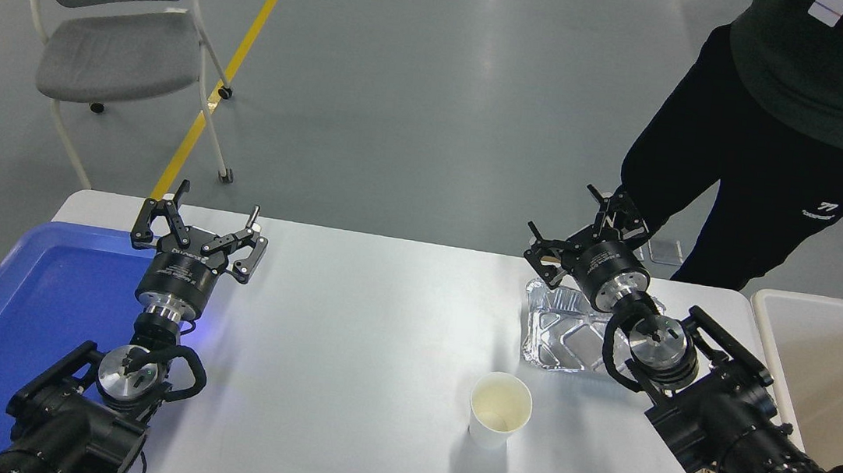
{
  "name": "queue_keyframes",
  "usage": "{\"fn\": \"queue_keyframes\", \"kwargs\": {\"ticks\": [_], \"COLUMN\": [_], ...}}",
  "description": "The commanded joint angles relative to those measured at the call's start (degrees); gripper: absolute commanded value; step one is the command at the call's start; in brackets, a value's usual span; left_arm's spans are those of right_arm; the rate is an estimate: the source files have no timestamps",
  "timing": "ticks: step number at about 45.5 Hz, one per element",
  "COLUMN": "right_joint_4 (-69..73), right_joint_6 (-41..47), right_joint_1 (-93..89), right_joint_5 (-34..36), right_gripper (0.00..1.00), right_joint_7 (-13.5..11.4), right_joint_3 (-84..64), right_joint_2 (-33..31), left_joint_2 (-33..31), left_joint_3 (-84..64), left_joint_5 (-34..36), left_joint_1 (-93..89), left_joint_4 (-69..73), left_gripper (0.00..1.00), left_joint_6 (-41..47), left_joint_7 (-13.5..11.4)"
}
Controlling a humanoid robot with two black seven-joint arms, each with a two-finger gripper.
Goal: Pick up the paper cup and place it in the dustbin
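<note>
The paper cup (499, 410) stands upright on the white table (363, 340), mouth up, with a cream inside. My right gripper (578, 225) is open, held above the table's far edge over the foil tray, well beyond and to the right of the cup, holding nothing. The dustbin (831, 366) is a beige bin with a thick pale rim at the table's right edge, beside my right arm. My left gripper (199, 225) is open and parked at the lower left, over the edge of a blue tray.
A shiny foil tray (564, 334) lies under my right wrist. A blue plastic tray (30, 305) fills the table's left side. A person in dark clothes (785, 134) stands beyond the far right corner. A grey chair (113, 39) stands on the floor at the far left.
</note>
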Motion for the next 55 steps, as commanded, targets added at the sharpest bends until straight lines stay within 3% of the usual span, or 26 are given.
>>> {"fn": "queue_keyframes", "kwargs": {"ticks": [1, 18, 28, 37, 45, 55], "right_joint_4": [0.0, 0.79, 9.66, 19.24, 23.82, 25.93], "right_joint_6": [0.0, -0.09, -2.02, -9.92, -11.78, -11.69], "right_joint_1": [-0.17, 0.27, 0.44, 3.34, 8.79, 18.19], "right_joint_5": [0.0, -0.87, -3.76, -10.54, -10.37, -9.75], "right_gripper": [1.0, 1.0, 1.0, 1.0, 1.0, 1.0], "right_joint_7": [0.0, -0.09, -0.18, -0.61, -0.88, -1.14], "right_joint_3": [0.0, -0.18, -2.19, -9.22, -17.13, -27.85], "right_joint_2": [-0.08, 0.1, -2.01, -9.12, -19.14, -27.06], "left_joint_2": [0.0, 0.0, 0.0, 0.0, 0.09, 0.09], "left_joint_3": [0.0, 0.0, 0.0, 0.0, 0.0, 0.0], "left_joint_5": [0.02, -0.07, -0.07, -0.07, -0.07, -0.07], "left_joint_1": [0.0, 0.0, 0.0, 0.0, 0.0, 0.0], "left_joint_4": [0.0, 0.0, 0.0, 0.0, 0.0, 0.0], "left_gripper": [0.99, 0.99, 0.99, 0.99, 0.99, 0.99], "left_joint_6": [0.0, 0.0, 0.0, 0.0, 0.0, 0.0], "left_joint_7": [-0.07, 0.02, -0.07, 0.02, -0.07, 0.02]}}
